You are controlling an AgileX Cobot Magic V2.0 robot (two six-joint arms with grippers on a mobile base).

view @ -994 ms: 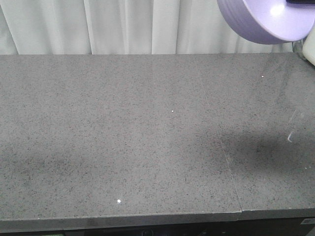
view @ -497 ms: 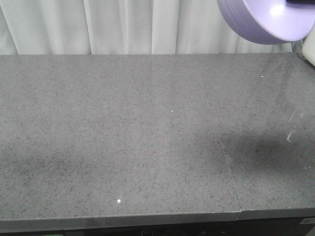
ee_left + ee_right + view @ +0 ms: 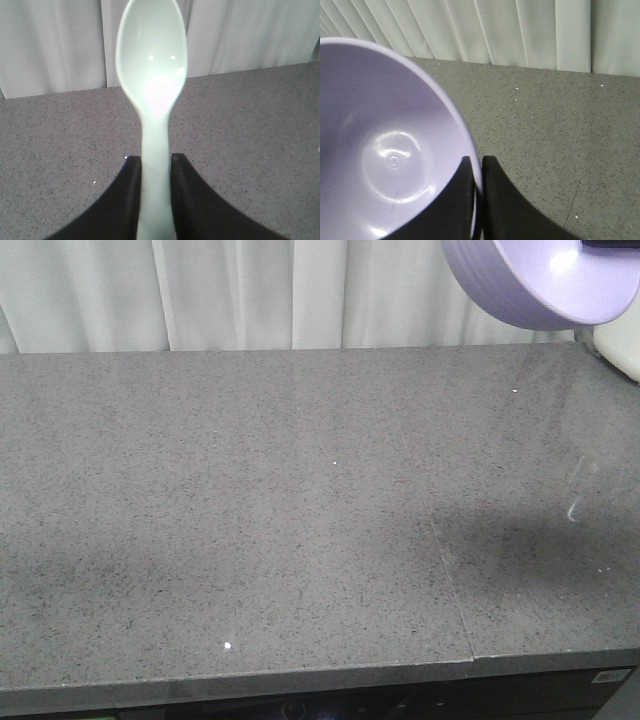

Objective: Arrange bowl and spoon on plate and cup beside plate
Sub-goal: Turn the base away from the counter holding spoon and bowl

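- Currently, the left tool (image 3: 155, 160) is clamping the spoon (image 3: 152, 65) by its handle, with the scoop filling the upper centre of the frame.
- The right tool (image 3: 476, 160) is pinching the rim of the bowl (image 3: 380, 150) at lower left.
- The bowl is hovering above the table (image 3: 250, 500), upper right in the front view.

Countertop (image 3: 250, 470): grey speckled stone, glossy; straight seam (image 3: 450, 585) runs from right of centre to the front edge at 5 o'clock; soft shadow (image 3: 530, 540) at 4 o'clock; white object (image 3: 620, 348) at 2 o'clock edge, contact unclear.
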